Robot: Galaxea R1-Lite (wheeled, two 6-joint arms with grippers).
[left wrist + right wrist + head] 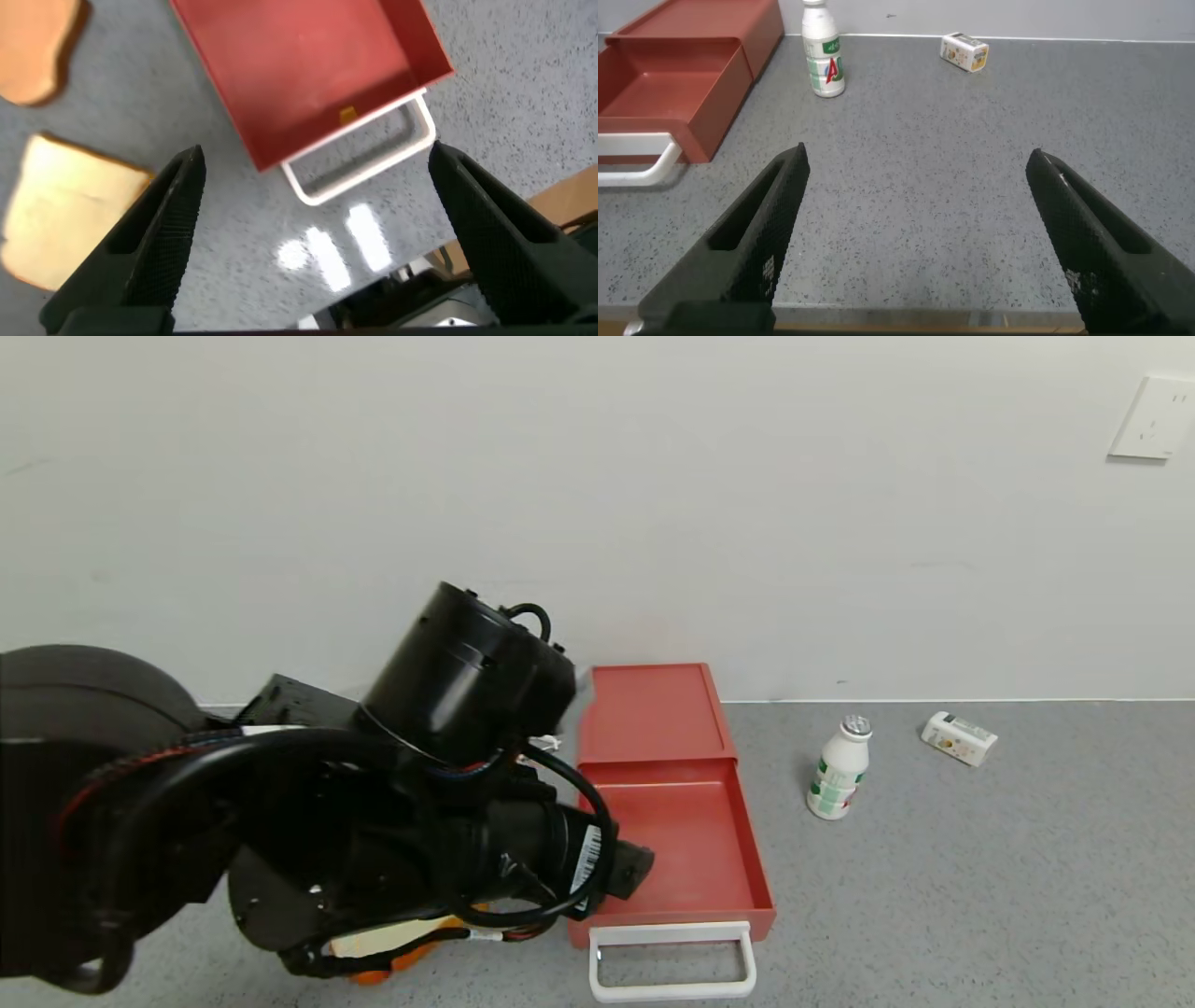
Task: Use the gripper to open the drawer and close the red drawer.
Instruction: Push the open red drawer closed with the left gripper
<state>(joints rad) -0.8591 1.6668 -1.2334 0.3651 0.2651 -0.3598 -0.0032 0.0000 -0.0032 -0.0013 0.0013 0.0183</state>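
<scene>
left gripper (313,243): I'm hovering it over the grey table (934,896), fingers (154,233) spread wide, gripping nothing; in the head view my black arm is covering the drawer's left edge
drawer (677,845): sitting pulled out of its salmon-red case (653,709); tray looking bare inside; case backing against the white wall (597,476)
handle (670,959): white loop sticking out from the drawer front, toward me; in the left wrist view it's lying between my two fingers, not touching them
right gripper (915,252): I'm holding it low above the table, to the right of the drawer; jaws wide apart, nothing between them
bottle (838,767): white with green label, standing upright, right of the drawer, apart from it
small carton (959,738): lying on its side, further right, near the wall
bread slice (65,210): lying on the table left of the drawer; a tan rounded piece (33,51) sitting just beside it
</scene>
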